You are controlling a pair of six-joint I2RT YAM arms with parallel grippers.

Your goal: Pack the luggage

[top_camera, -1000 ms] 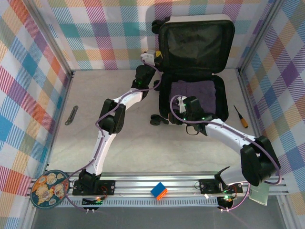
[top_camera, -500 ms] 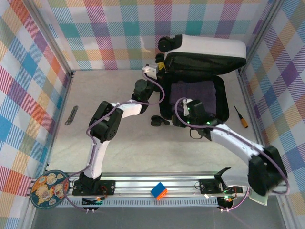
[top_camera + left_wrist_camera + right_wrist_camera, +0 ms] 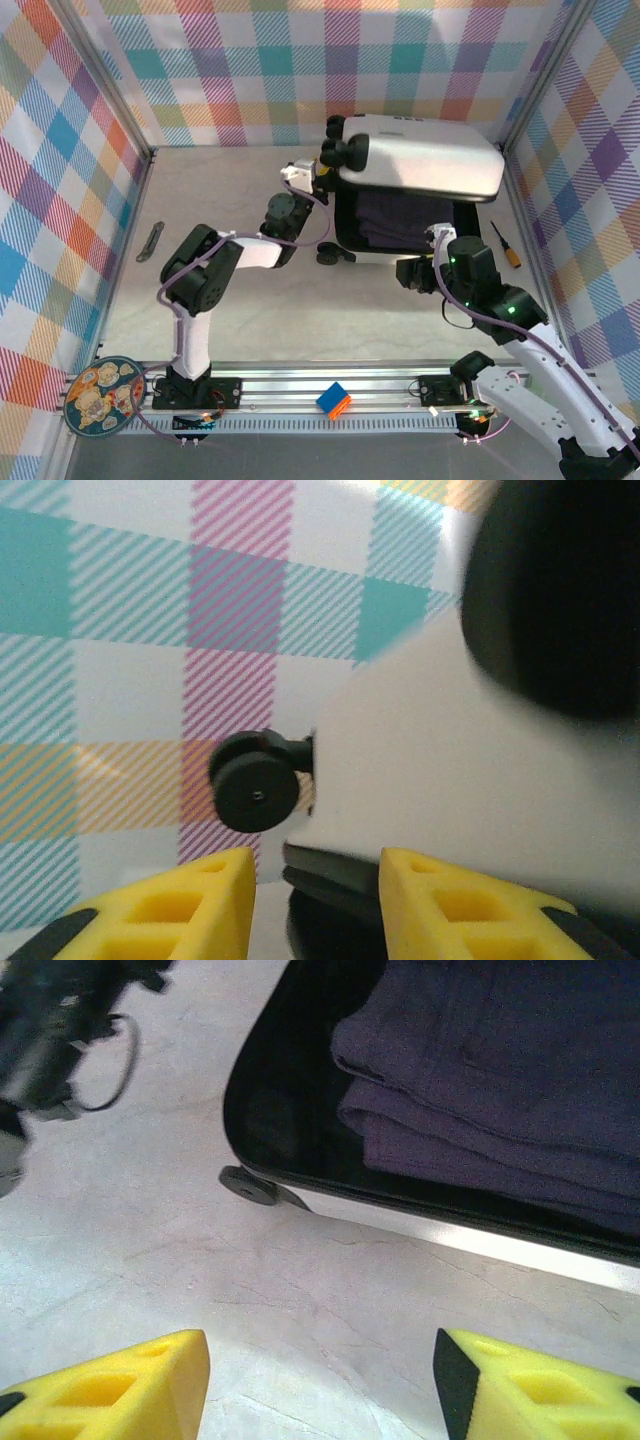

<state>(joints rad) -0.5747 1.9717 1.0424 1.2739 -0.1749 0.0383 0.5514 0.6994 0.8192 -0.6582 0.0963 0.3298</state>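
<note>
**Left jaws:** apart. My left fingers (image 3: 170, 905) stand with a clear gap. The dark rim of the luggage (image 3: 450, 760) lid sits in that gap, and I see neither finger pressing it. Directly ahead is the lid's white shell. A small black wheel (image 3: 255, 792) projects from its edge, just above the left finger. A blurred black wheel (image 3: 560, 590) looms up and to the right. Beyond the shell is the plaid wall (image 3: 120, 630).

**Right jaws:** wide apart, nothing between them. My right fingers (image 3: 110, 1385) hang over the bare table (image 3: 300, 1290). Just ahead lies the lower half of the luggage, its white front edge on the table and a corner wheel (image 3: 248, 1184) ahead and left. Inside, against the black lining, a folded purple garment (image 3: 500, 1070) lies ahead and to the right.

**Seen from above:**
- The luggage sits immediately right of my left jaws and just beyond my right jaws.
- Its lid is tilted partway over the base, white side up, and the garment shows under its front edge.
- My left jaws are at the lid's left corner, by the wheels.
- My right jaws stop short of the base's front edge, not touching it.

**Further out:**
- An orange-handled screwdriver (image 3: 503, 243) lies to the right of my right jaws, beside the luggage.
- A grey metal strip (image 3: 151, 241) lies well left of my left jaws.
- Behind both jaws, a coloured cube (image 3: 334, 400) rests on the rail between the arm bases.
- A patterned plate (image 3: 102, 396) sits at the near left corner.
</note>
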